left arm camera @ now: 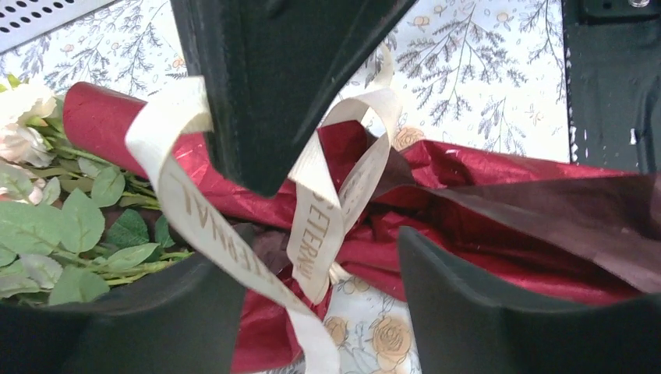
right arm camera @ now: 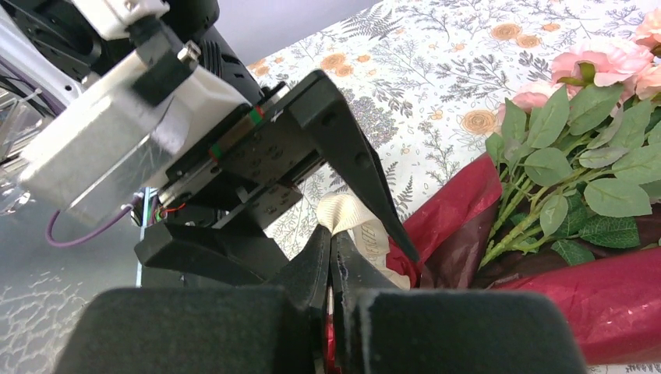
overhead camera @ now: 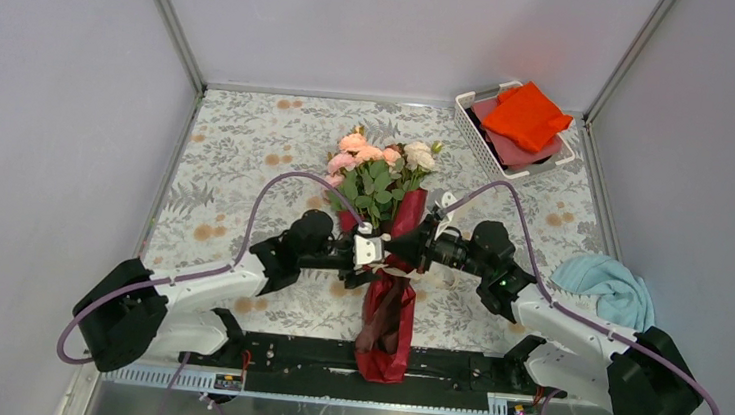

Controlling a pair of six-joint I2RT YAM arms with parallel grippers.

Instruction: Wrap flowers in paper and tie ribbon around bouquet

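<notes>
Top external view: bouquet (overhead camera: 390,270) lies mid-table between your arms.
Right gripper (right arm camera: 331,243): clenched on the ribbon (left arm camera: 183,199) over the paper (left arm camera: 468,249).
Left gripper (left arm camera: 319,249): released, straddling the loops.
Risk: tug unevenly and slack loops slip, loosening the wrap.
Around: basket (overhead camera: 473,126), teal towel (overhead camera: 605,287) well apart; right gripper crowds your left jaws.

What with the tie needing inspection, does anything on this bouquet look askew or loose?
Yes: the cream lettered ribbon lies in slack, twisted loops across the dark red crinkly paper cone, not cinched around it. The cone's tail end also lies across the black base rail.
</notes>
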